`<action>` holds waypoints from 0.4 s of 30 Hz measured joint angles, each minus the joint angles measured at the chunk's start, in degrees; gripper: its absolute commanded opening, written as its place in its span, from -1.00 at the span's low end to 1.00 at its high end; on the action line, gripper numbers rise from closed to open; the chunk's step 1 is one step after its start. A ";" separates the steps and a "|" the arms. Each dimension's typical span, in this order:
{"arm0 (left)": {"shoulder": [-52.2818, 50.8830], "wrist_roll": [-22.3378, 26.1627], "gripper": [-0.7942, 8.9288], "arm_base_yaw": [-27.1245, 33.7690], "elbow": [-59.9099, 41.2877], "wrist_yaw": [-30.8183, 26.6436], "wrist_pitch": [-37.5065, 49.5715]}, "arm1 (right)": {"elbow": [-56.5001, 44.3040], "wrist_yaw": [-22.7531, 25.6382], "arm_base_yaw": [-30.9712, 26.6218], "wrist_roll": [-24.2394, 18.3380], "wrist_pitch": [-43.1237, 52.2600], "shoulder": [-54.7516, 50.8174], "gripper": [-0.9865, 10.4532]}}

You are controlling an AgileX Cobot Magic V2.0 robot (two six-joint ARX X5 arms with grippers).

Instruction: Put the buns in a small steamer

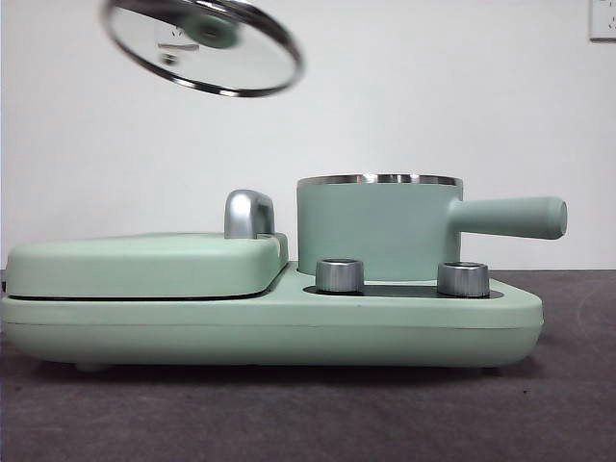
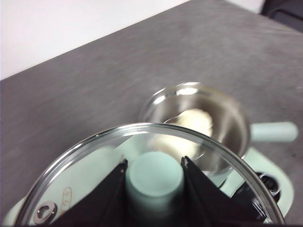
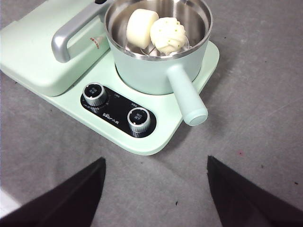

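Note:
Both buns lie inside the small steamer, a mint-green pot with a steel rim and a long side handle: a smooth bun and a ridged bun with green flecks. The front view shows the small steamer with its lid off and its inside hidden. My left gripper is shut on the green knob of the glass lid, holding it tilted in the air above and to the left of the pot. The right gripper hovers open over the table in front of the appliance.
The pot stands on a mint-green appliance base with two steel dials on a black panel. Beside it is a flat lidded grill plate with a chrome handle. Grey table all around.

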 measured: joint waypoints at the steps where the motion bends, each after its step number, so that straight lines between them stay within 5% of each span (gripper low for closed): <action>1: 1.38 -0.24 -0.82 -1.20 0.00 0.00 1.92 | 0.00 0.00 0.00 0.07 -0.04 -0.07 -0.24; 12: 14.32 -5.33 -0.82 -8.90 0.00 -1.29 24.00 | 0.00 0.00 0.00 0.42 0.98 -0.04 -0.24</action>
